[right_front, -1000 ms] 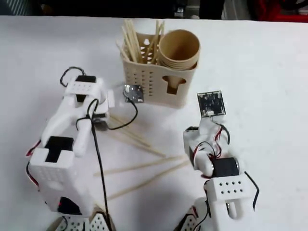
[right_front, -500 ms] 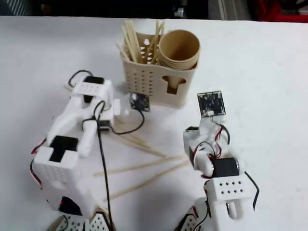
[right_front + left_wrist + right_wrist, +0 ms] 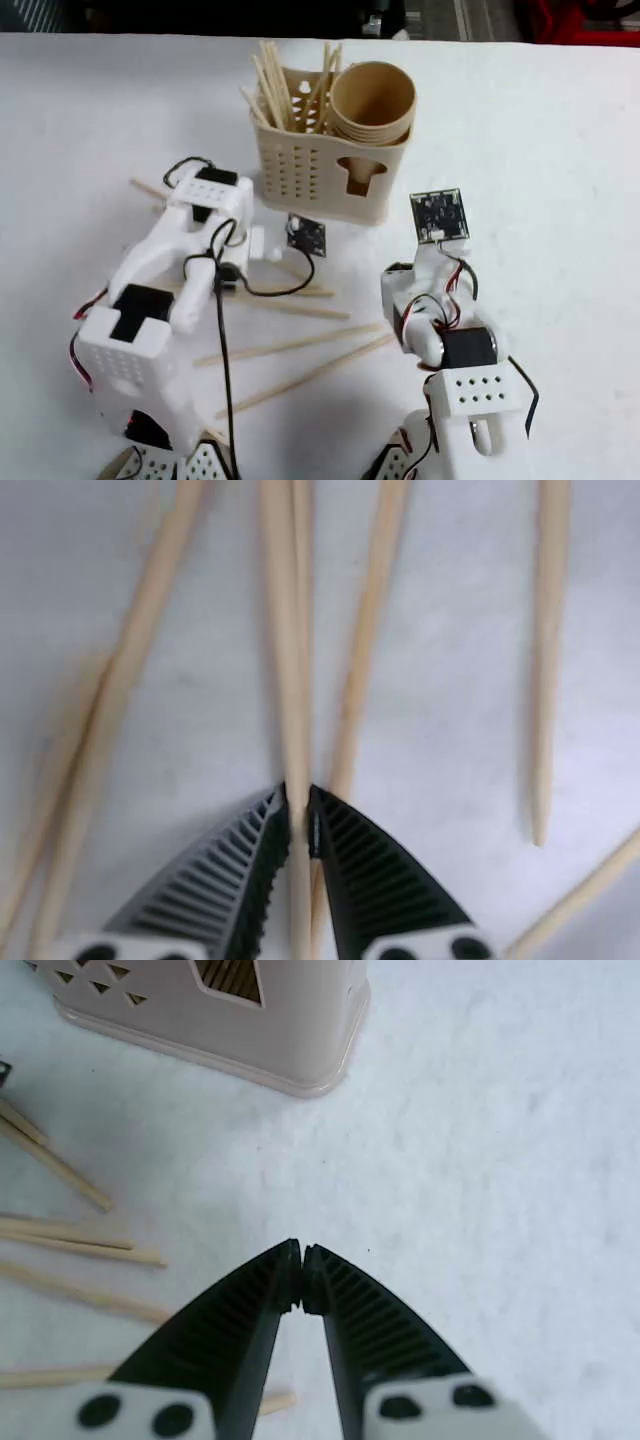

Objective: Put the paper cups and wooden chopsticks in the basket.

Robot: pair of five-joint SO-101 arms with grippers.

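The beige basket [image 3: 320,175] stands at the back of the white table, holding stacked paper cups [image 3: 372,100] and several wooden chopsticks [image 3: 285,80]. More chopsticks [image 3: 290,345] lie loose on the table in front of it. In the left wrist view my left gripper [image 3: 298,798] is shut on a chopstick [image 3: 283,630] that runs straight out from between its jaws, low over the other sticks. The left arm [image 3: 195,235] is just left of the basket. My right gripper [image 3: 301,1260] is shut on nothing, low over bare table short of the basket's base [image 3: 230,1010].
The right arm [image 3: 440,330] sits front right, its camera board [image 3: 438,215] close to the basket's right corner. Loose chopsticks [image 3: 70,1240] lie between the two arms. A stick end [image 3: 145,187] pokes out left of the left arm. Open table lies to the right.
The left arm has moved right and toward the front, closer to the basket's front, dragging chopsticks with it. The right arm has not moved.
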